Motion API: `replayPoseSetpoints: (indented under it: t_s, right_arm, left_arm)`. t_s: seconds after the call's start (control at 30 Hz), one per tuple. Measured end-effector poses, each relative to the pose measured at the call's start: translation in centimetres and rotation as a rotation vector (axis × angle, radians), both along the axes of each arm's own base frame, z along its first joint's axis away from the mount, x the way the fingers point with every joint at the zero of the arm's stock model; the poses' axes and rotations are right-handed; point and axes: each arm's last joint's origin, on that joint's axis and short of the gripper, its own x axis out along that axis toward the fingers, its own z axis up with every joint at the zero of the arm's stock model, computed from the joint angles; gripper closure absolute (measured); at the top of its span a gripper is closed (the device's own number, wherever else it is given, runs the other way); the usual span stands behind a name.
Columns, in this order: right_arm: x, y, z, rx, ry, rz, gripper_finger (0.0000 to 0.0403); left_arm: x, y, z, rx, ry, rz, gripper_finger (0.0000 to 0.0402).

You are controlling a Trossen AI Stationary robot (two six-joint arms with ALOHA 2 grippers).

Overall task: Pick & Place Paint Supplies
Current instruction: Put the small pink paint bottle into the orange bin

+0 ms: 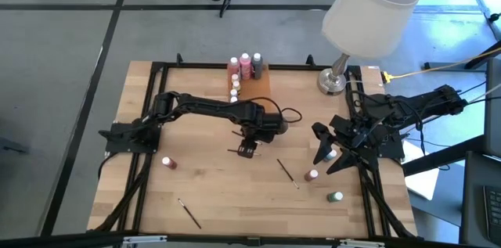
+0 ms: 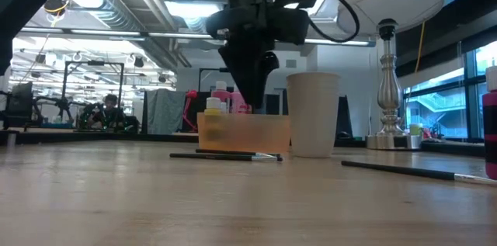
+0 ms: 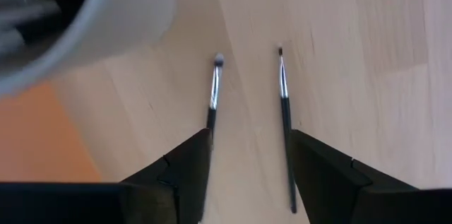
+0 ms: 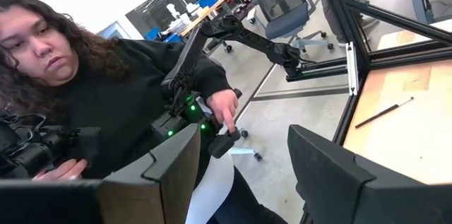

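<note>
Two paintbrushes lie under the open left hand

Loose brushes: four. Loose bottles: four. Cup: one.

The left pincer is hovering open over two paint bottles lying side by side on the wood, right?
Not quite. The left pincer is open over the wood, but the left wrist view shows two thin paintbrushes lying side by side beneath it, not paint bottles.
</note>
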Motion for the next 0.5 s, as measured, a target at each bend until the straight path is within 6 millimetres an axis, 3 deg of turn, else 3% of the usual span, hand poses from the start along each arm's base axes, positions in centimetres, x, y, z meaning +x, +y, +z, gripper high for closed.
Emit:
replayPoseSetpoints:
  t_s: [0.5]
  right_arm:
    - [-0.1,0.1,-0.2,-0.004,0.021,0.035,0.0183]
  left_arm:
    - [-1.1,-0.4,-0.1,-0.056,0.125,0.14,0.0217]
